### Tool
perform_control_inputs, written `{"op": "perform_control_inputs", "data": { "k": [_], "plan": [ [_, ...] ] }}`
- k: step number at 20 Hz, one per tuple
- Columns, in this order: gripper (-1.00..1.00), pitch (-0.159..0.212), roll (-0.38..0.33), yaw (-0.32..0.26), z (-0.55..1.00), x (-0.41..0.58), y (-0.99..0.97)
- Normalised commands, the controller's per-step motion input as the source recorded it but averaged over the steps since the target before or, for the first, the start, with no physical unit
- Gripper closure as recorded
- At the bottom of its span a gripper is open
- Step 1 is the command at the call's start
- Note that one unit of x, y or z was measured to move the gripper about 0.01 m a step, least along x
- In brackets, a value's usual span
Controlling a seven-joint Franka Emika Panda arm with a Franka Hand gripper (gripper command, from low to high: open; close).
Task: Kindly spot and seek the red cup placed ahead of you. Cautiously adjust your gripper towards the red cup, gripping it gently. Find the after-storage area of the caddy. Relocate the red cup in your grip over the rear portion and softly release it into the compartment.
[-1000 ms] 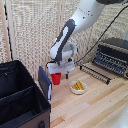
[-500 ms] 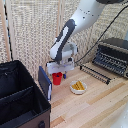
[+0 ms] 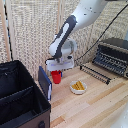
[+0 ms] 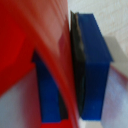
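Note:
The red cup [image 3: 56,77] is at the back of the wooden table, just beyond the black caddy's [image 3: 20,97] right wall. My white gripper [image 3: 58,70] is directly over it, with its fingers down on the cup's rim. In the wrist view the red cup's wall [image 4: 30,45] runs between the two dark-blue fingers [image 4: 95,65], one inside and one outside, and both press on it. The caddy's two sections show open at the exterior view's left. I cannot tell whether the cup rests on the table or is just off it.
A white bowl of yellow snacks [image 3: 78,87] sits on the table to the exterior view's right of the cup. A dark toaster oven [image 3: 113,56] stands at the far right with a black rack [image 3: 95,74] before it. A blue flap [image 3: 45,83] leans on the caddy's wall.
My gripper has closed on the red cup's rim and risen slightly. The gripper stays at the red cup.

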Motion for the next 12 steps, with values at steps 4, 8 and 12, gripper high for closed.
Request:
{"op": "perform_control_inputs", "data": {
  "k": [4,8,12],
  "plan": [
    [1.0,0.034,0.112,-0.002,0.78,0.141,-0.07],
    [1.0,0.044,0.066,0.0,0.95,0.235,0.0],
    [1.0,0.048,0.051,0.028,0.99,0.127,0.11]
  ]
}}
